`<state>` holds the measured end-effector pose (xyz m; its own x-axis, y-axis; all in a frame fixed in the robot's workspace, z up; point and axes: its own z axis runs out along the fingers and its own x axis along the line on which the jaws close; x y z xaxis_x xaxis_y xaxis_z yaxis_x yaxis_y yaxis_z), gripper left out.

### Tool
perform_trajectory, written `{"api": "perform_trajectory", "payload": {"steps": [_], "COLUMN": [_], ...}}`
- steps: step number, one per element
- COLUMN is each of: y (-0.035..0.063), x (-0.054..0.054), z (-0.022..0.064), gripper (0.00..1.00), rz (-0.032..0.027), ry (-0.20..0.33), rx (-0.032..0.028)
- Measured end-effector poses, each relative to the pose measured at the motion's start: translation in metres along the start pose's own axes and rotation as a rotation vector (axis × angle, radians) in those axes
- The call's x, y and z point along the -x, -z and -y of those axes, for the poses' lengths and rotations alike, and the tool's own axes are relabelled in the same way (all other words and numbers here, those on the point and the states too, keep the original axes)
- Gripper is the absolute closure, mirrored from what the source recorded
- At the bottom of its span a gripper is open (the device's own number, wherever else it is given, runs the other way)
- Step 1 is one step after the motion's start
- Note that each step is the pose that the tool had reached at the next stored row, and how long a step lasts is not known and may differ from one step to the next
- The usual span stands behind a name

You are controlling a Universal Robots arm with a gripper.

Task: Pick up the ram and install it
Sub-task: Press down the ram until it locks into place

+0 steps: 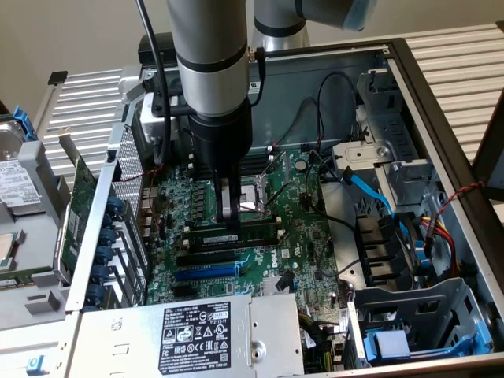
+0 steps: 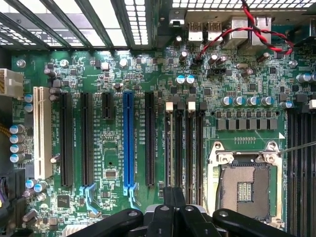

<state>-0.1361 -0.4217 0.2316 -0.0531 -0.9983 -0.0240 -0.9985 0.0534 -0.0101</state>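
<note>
One blue slot [image 1: 206,272] is counted nearest, then one ram [image 1: 256,233] is seen lying in a black slot, the one gripper [image 1: 230,220] is held shut-fingered at its top edge before one socket [image 1: 256,198], and an off-centre push could leave an end unseated.

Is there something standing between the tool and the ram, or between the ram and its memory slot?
Nothing visible stands in the way. The shut tool has its tips down at the top edge of the ram, which stands along a black memory slot beside the processor socket. Whether it is fully seated cannot be told.
</note>
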Motion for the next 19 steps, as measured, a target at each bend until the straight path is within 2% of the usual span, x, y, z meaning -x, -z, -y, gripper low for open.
{"api": "perform_trajectory", "payload": {"steps": [6,19], "y": [-0.0017,-0.002], "x": [-0.0001,-0.0008], "z": [-0.0001,-0.0002], "gripper": [0.9,0.9], "rz": [-0.0017,-0.0013], "ry": [0.0,0.0], "rx": [0.0002,-0.0001]}}
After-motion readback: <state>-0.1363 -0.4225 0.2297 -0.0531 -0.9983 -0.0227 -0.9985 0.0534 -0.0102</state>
